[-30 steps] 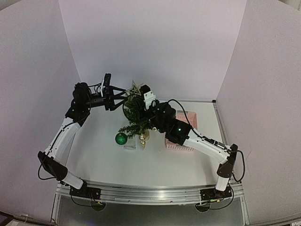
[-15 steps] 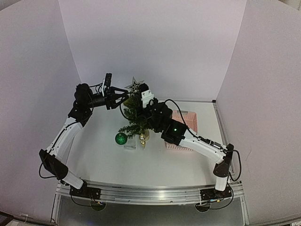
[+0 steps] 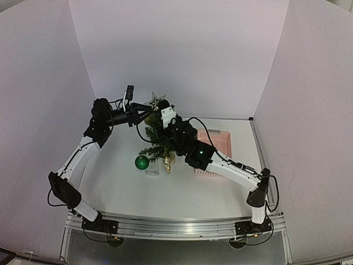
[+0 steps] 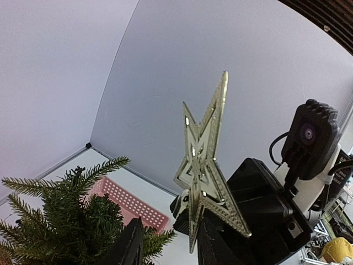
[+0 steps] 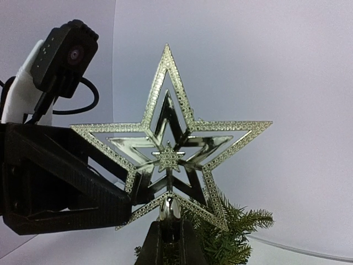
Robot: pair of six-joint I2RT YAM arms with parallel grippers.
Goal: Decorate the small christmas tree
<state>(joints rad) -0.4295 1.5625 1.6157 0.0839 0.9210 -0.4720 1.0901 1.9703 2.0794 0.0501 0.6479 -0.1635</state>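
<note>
The small christmas tree [image 3: 156, 138] stands mid-table, dark green on a short trunk. It also shows in the left wrist view [image 4: 60, 215] and the right wrist view [image 5: 234, 240]. A gold openwork star [image 3: 157, 100] is held above its top. My right gripper [image 5: 171, 223] is shut on the star's [image 5: 168, 157] shiny bottom stem. My left gripper [image 4: 168, 229] is open, with the star's [image 4: 207, 182] lower point between its fingers, close to the right one. In the top view the left gripper [image 3: 146, 114] reaches in from the left.
A green ball ornament [image 3: 142, 162] and a gold ornament [image 3: 168, 160] hang on the tree's lower branches. A pink plastic basket [image 3: 219, 144] sits right of the tree, under the right arm. It also shows in the left wrist view [image 4: 129, 201]. White walls enclose the table.
Both arms have risen and drawn closer around the tree top. The star has stayed at the tree top and turned slightly. The left wrist has moved a little up and right.
</note>
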